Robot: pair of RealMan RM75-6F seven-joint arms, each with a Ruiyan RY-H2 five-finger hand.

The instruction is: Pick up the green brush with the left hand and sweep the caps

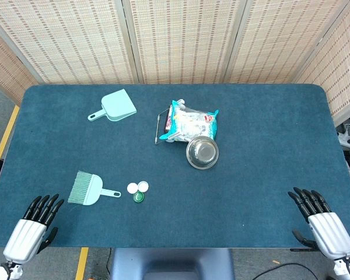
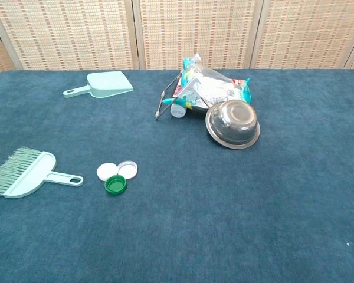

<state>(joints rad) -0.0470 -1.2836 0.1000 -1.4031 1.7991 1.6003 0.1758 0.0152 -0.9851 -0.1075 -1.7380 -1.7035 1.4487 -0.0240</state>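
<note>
The green brush (image 1: 87, 189) (image 2: 26, 173) lies flat on the blue table, bristles to the left and handle pointing right. Just right of its handle sit three caps (image 1: 138, 190) (image 2: 116, 175): two white and one green, touching each other. My left hand (image 1: 32, 228) hovers at the table's near left corner, below and left of the brush, fingers extended and apart, holding nothing. At the near right corner my right hand (image 1: 321, 224) hovers the same way, empty. Neither hand shows in the chest view.
A green dustpan (image 1: 115, 107) (image 2: 102, 84) lies at the back left. Near the centre are a plastic snack bag (image 1: 192, 122) (image 2: 212, 88), metal tongs (image 1: 160, 123) and a tipped steel bowl (image 1: 202, 153) (image 2: 233, 124).
</note>
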